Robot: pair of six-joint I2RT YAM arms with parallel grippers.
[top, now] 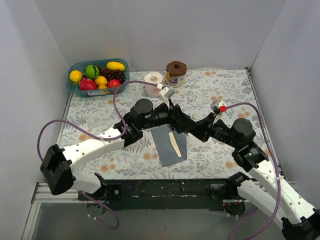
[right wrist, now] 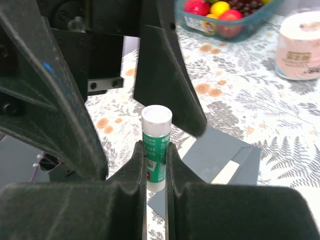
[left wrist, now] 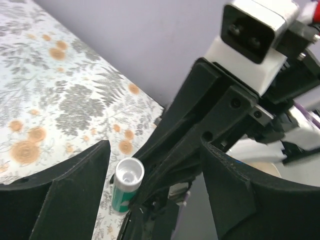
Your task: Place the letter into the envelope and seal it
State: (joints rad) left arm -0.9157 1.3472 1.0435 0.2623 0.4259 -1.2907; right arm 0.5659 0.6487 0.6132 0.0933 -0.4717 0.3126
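Observation:
The dark grey envelope (top: pixel 169 145) lies flat on the flowered table in front of both arms. A narrow cream strip of the letter (top: pixel 175 145) shows on it; the same envelope (right wrist: pixel 210 155) and strip of the letter (right wrist: pixel 225 172) appear in the right wrist view. Above it my right gripper (right wrist: pixel 156 150) is shut on a green glue stick (right wrist: pixel 156 135) with a white cap, held upright. My left gripper (left wrist: pixel 155 195) is open, its fingers (right wrist: pixel 165 75) standing wide on either side of the stick (left wrist: pixel 127 182) without touching it. The two grippers meet tip to tip (top: pixel 180 121).
A teal tub (top: pixel 124 70) of toy fruit stands at the back left. A paper roll (top: pixel 153 82) and a brown-lidded jar (top: pixel 176 73) stand at the back middle. White walls close the table on three sides.

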